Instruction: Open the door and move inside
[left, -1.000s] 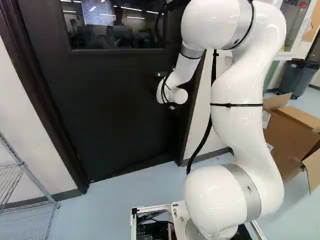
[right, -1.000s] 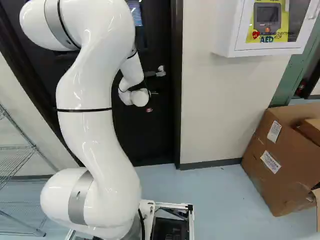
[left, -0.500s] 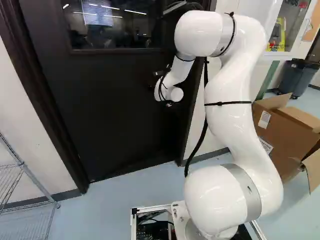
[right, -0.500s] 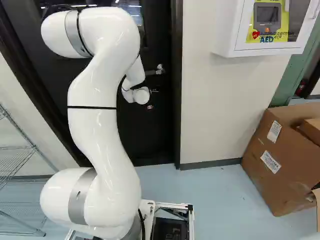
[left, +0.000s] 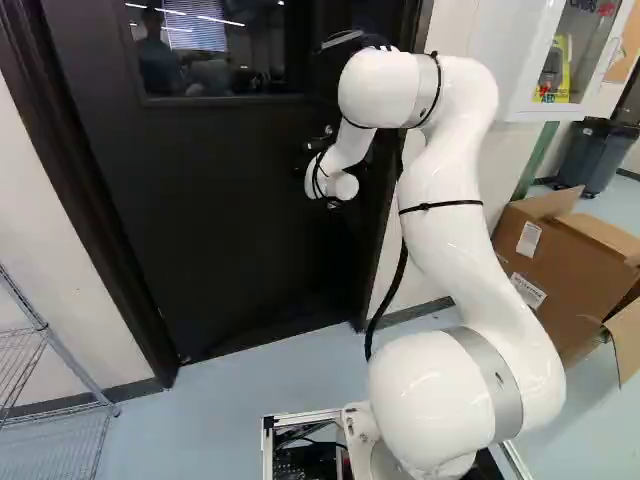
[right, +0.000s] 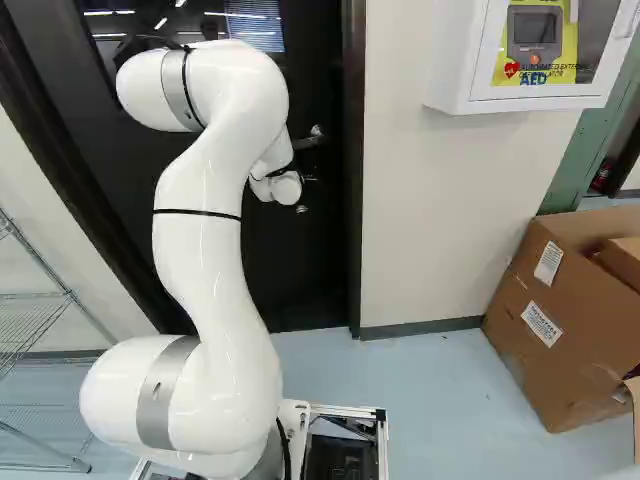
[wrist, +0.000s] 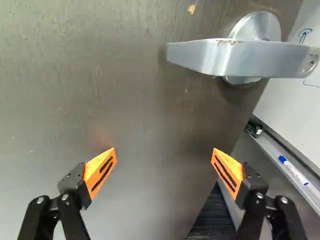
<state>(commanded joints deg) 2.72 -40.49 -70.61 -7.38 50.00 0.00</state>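
Door (left: 220, 220): black in L base view, dk. grey-brown in wrist view. Door handle (wrist: 200, 55): silver-grey. Finger pads (wrist: 93, 169): orange w/ black stripes. Robot arm (right: 205, 270): white w/ grey & black bands. Floor (right: 420, 390): lt. blue. Cardboard box (right: 560, 370): brown w/ white labels (right: 549, 262). Wall (right: 430, 220): off-white. Marker (wrist: 295, 171): white w/ blue end.

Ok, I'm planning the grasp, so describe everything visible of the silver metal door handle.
The silver lever handle, metal by its look, is a smooth, flat-sided bar standing off a round silver base plate on the dark door. Brownish scuffs mark its edge near the plate, and a small round spot shows toward one end. The open gripper does not touch it. Whether it is turned, I cannot tell.
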